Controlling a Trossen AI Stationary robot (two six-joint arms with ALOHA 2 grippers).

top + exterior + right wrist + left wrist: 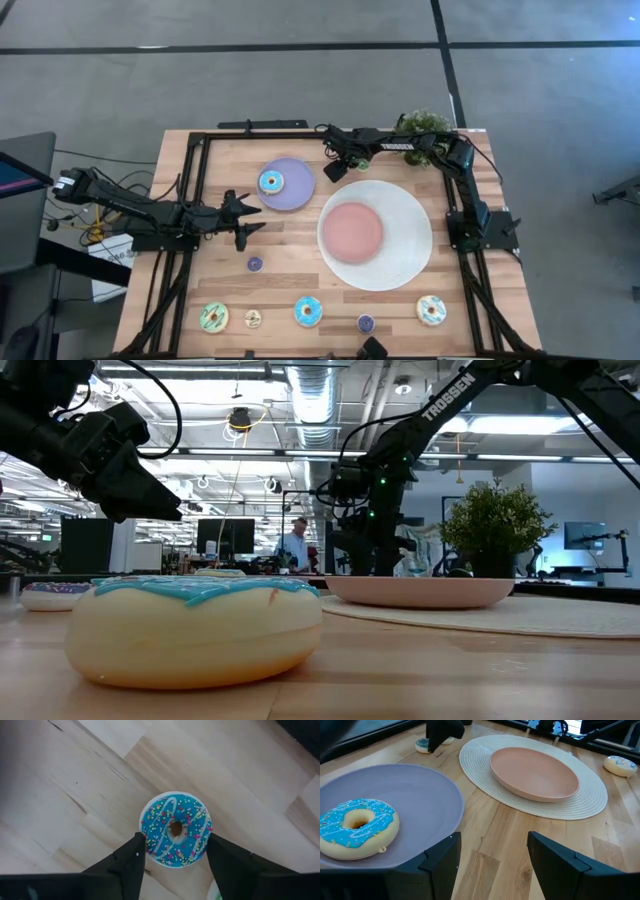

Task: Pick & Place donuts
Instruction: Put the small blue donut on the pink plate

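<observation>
Broad pale wood table [300, 250], planked and matte, ringed by a black frame. At centre-right, a round white woven placemat [405, 250], ribbed in concentric circles, bearing a smooth shallow pink plate [352, 230]. Beside it, toward the left arm, a flat lilac plate [295, 190] with a large blue-iced sprinkled donut [271, 181] resting on it, cream underside showing. Along the table's near edge, well apart from both arms, a loose row of donuts [308, 311], glossy and rounded, large ones mixed with minis. Just off the lilac plate's rim, the left gripper [492, 840], partly open and holding nothing, waiting low over bare wood. At the far edge, beyond the placemat, the right gripper [174, 845], pointed straight down with fingers parted about donut-wide. Directly beneath it, flat on the wood and centred between the fingers, a mini blue donut [157, 830], white drizzle and coloured sprinkles on top, hole up. Being a ring, no long axis to align with, so probably only a straight squeeze across its width needed. Cannot tell whether the pads already touch its sides. Clearly the nearer arm for this piece; likely step in hand: grasping it for a plate.
</observation>
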